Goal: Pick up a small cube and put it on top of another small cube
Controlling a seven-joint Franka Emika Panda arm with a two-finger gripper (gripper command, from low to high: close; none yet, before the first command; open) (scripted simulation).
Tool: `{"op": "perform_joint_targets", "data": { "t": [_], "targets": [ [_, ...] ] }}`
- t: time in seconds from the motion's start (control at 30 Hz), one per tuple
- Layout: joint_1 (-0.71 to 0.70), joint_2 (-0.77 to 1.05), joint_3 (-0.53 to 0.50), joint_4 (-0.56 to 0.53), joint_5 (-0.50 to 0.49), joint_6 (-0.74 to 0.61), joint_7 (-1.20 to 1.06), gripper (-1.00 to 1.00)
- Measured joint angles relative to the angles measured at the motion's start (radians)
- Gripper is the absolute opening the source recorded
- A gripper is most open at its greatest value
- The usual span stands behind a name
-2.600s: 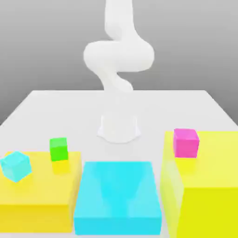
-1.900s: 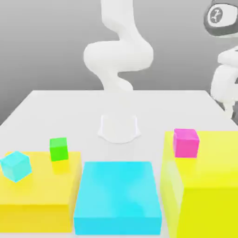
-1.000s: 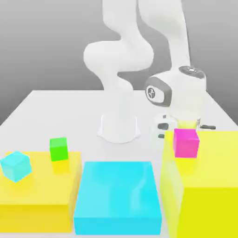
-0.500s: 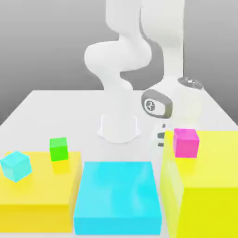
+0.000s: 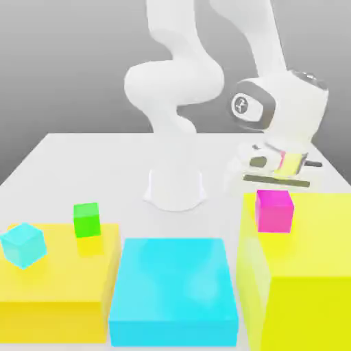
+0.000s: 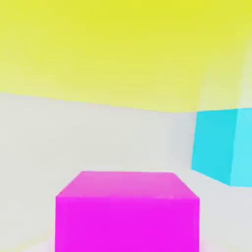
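The matte, sharp-edged small magenta cube (image 5: 275, 210) is close by the claw (image 5: 277, 179) just behind the tall yellow block (image 5: 301, 274), while the hand view shows the cube's flat top face (image 6: 128, 209) close up.

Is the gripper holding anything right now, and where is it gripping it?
Cannot be told. The gripper is close by a small magenta cube, which sits on the yellow block; whether there is anything between the fingers doesn't show.

Small cube (image 5: 275, 210): plain magenta-pink, upright and square, faces unmarked. It rested on the tall yellow block (image 5: 308, 274), near that block's back corner, at about 3 o'clock from the exterior view's centre.
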Motion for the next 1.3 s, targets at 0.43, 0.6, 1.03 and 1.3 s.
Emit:
{"op": "perform_joint_targets", "data": {
  "t": [0.43,0.6,1.03,1.3],
  "targets": [
    [-0.059,-0.230,0.086,0.085,-0.340,-0.417,-0.244,-1.00],
    [-0.077,-0.198,-0.010,0.220,-0.197,-0.489,-0.385,-1.00],
    [-0.092,-0.101,-0.250,0.528,0.228,-0.494,-0.687,-1.00],
    [-0.095,-0.021,-0.262,0.449,0.275,-0.305,-0.695,1.00]
  ]
}}
